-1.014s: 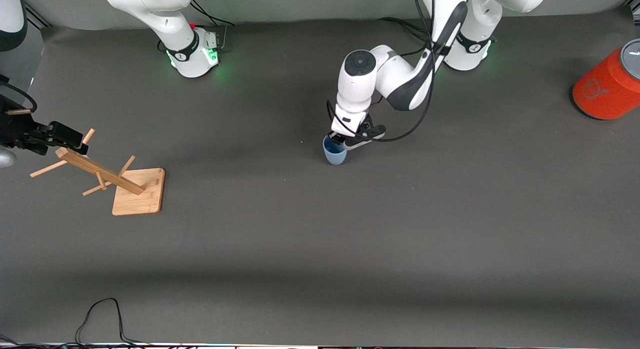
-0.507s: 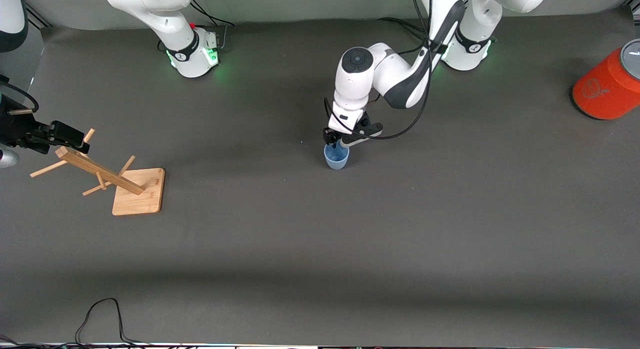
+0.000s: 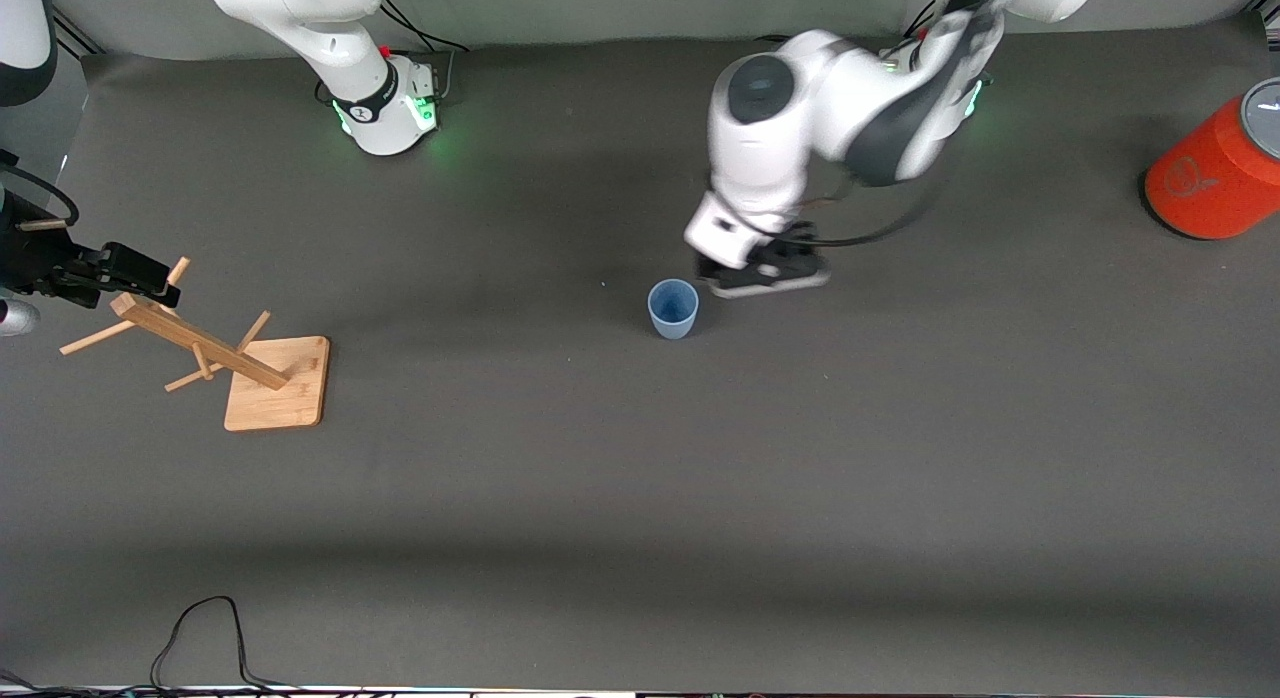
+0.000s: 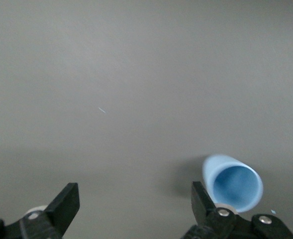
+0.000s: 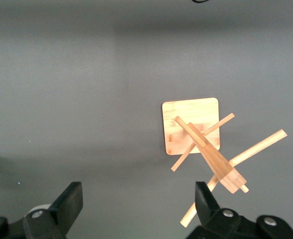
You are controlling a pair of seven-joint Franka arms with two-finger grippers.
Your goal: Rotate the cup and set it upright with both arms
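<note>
The pale blue cup [image 3: 673, 308] stands upright on the dark table mat, mouth up, near the middle. It also shows in the left wrist view [image 4: 233, 183], beside one fingertip and outside the jaws. My left gripper [image 3: 762, 275] hangs open and empty in the air just beside the cup, toward the left arm's end; in its own view [image 4: 135, 199] only bare mat lies between the fingers. My right gripper [image 3: 125, 270] waits open and empty over the wooden rack [image 3: 278, 381], as its own view [image 5: 136, 199] shows.
The wooden peg rack [image 5: 191, 124] on a square base stands at the right arm's end. A large orange cylinder [image 3: 1215, 173] with a grey lid stands at the left arm's end. A black cable [image 3: 200, 628] lies at the table edge nearest the camera.
My left gripper has let go of the cup, risen, and moved toward the left arm's end. The cup went from tilted to upright and stays standing. The right arm has not moved.
</note>
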